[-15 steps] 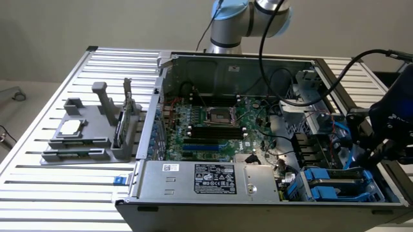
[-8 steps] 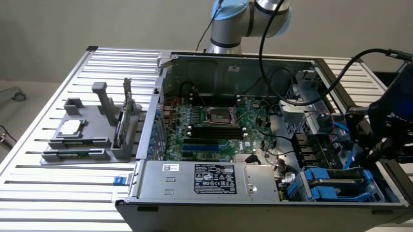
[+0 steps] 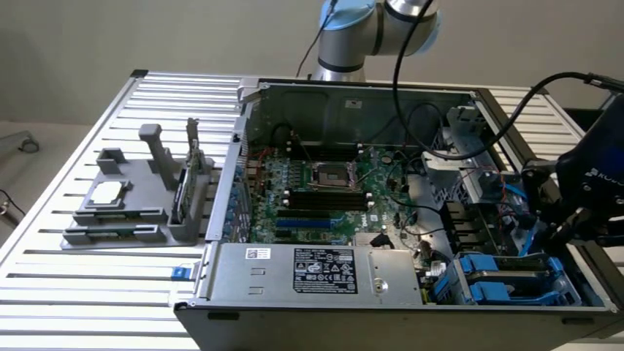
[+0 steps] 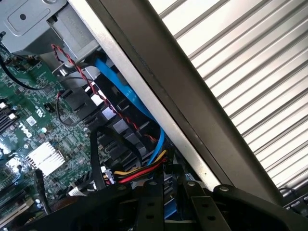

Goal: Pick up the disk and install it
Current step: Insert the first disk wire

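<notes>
At the case's (image 3: 390, 322) drive-bay corner, your gripper (image 3: 573, 228) hangs above the blue caddies (image 3: 497, 284), probably aligning for insertion; its jaws are mostly shut.

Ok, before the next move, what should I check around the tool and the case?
1. Case open: ok.
2. Tool at the case's end on the exterior view's right: ok.
3. Disk in tool: cannot tell.
4. Cables off the path: not ok, blue cable and red-yellow wires lie close by the tool.
5. Free slot among the blue caddies: cannot tell.
</notes>
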`<state>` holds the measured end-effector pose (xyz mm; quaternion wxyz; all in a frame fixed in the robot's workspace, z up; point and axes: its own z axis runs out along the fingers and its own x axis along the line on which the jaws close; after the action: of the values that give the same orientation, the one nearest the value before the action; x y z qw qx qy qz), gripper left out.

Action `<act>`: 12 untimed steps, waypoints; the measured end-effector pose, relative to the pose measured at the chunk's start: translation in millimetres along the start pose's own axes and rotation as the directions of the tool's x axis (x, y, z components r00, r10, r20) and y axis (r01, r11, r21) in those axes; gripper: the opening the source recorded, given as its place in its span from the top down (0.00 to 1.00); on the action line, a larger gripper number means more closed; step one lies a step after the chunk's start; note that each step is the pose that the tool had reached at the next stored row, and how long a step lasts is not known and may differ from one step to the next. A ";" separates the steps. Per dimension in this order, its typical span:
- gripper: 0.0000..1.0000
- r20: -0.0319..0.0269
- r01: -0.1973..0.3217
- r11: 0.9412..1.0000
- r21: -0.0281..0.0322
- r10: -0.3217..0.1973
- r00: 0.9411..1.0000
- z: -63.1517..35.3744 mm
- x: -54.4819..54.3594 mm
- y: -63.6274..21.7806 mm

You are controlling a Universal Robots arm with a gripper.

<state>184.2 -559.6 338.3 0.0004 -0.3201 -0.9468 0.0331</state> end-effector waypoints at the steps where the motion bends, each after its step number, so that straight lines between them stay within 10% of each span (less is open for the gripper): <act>1: 0.80 -0.003 0.000 1.000 0.002 0.000 1.000 -0.4 -0.1 0.0; 12: 0.84 -0.027 0.002 1.000 0.020 -0.001 1.000 -7.1 -0.2 -0.4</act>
<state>184.3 -559.6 345.5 0.0162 -0.3199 -0.9466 0.0384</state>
